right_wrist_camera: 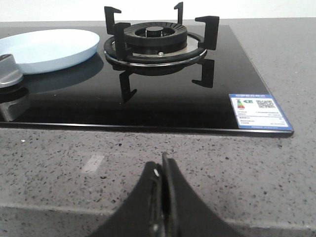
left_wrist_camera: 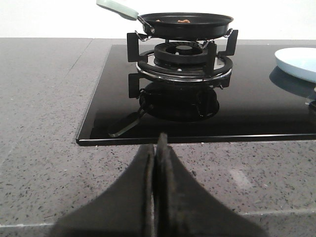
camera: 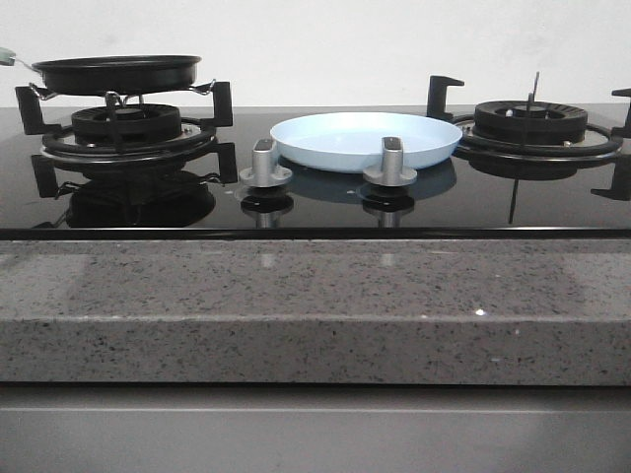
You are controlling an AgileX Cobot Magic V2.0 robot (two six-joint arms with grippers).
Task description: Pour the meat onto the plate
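Left claw (left_wrist_camera: 156, 148) has its fingers pressed together, holding nothing, low over the speckled grey surface (left_wrist_camera: 44, 148) just short of the near edge of the black glass hob (left_wrist_camera: 247, 106). Straight ahead of it, well apart, the black frying pan (left_wrist_camera: 185, 22) sits on the left burner's grate (left_wrist_camera: 182, 54); the meat (left_wrist_camera: 182, 20) shows only as a few reddish-brown bits above the pan's rim, the rest hidden by the rim. Pan handle (left_wrist_camera: 117, 8) is pale green, cut off by the frame edge. Right claw (right_wrist_camera: 162, 173) likewise closed and empty, over the same surface before the hob's near edge, facing the bare right burner (right_wrist_camera: 155, 42). The plate (camera: 366, 140), pale blue and with nothing on it, lies on the glass between the two burners, behind the two metal knobs (camera: 265, 163); it is off to the side of each claw and well apart from both. In the front view neither claw appears, and the meat cannot be made out inside the pan. A printed label (right_wrist_camera: 259, 111) lies at the hob's near right corner; its text is too small to read.
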